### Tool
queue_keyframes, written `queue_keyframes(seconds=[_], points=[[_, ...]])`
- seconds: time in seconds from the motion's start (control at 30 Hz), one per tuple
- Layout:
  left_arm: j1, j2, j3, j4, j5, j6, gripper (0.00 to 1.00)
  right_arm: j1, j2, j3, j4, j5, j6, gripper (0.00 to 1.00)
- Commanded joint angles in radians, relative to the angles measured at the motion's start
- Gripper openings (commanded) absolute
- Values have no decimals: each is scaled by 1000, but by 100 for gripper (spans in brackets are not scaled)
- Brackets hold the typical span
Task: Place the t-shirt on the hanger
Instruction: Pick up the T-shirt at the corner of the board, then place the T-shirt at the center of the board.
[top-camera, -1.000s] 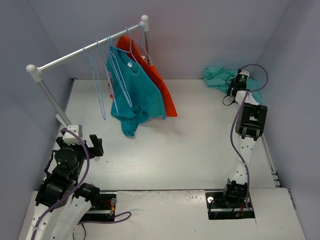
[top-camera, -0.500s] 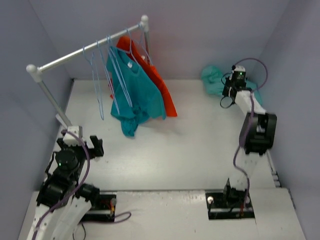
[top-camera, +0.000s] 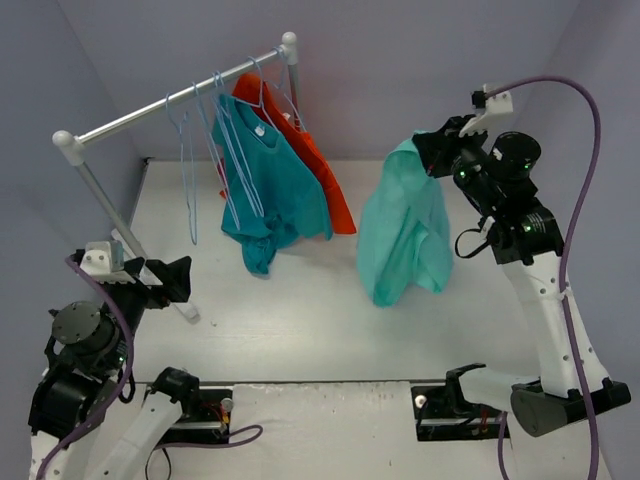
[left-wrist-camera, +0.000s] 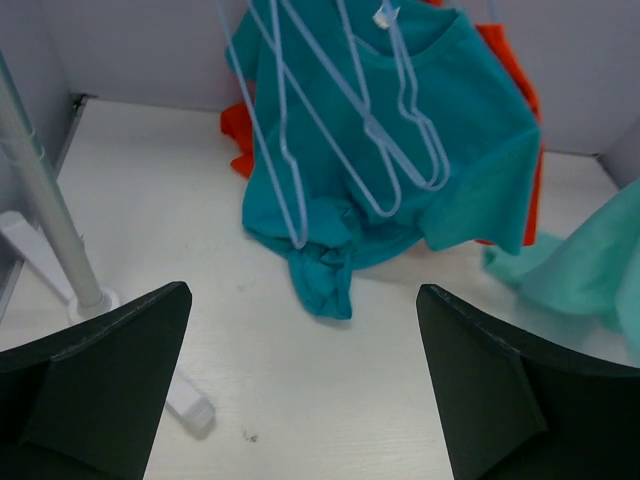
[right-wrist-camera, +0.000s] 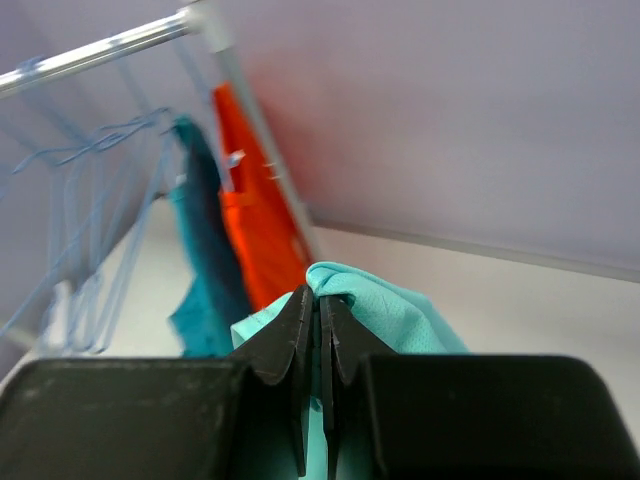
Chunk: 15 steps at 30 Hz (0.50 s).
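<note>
While the overhead view shows the whole t-shirt (top-camera: 405, 235) hanging well right of the rail (top-camera: 150, 108), the right wrist view shows only a mint fold pinched in the right gripper (right-wrist-camera: 320, 325), its jaws closed tight on the cloth. The shirt drapes long and creased; its neck label cannot be made out. Below the rail's near end, the left gripper (left-wrist-camera: 303, 300) gapes wide, holding nothing. The hanger (top-camera: 187, 170) hangs bare on the rail, its hook cut off in the left wrist view.

Blurry clothes rail (right-wrist-camera: 100, 50); t-shirt (right-wrist-camera: 400, 320) mostly behind right pincer (right-wrist-camera: 317, 302).
</note>
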Motion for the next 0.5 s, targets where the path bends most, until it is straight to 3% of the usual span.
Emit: queue_keyframes(seconds=[0.0, 0.23, 0.47], points=[[4, 67, 107, 37, 129, -17, 92, 91, 61, 66, -3, -176, 84, 0], [4, 92, 170, -3, 236, 1, 91, 218, 43, 151, -2, -264, 95, 0], [4, 84, 157, -17, 276, -12, 91, 217, -172, -153, -5, -239, 107, 0]])
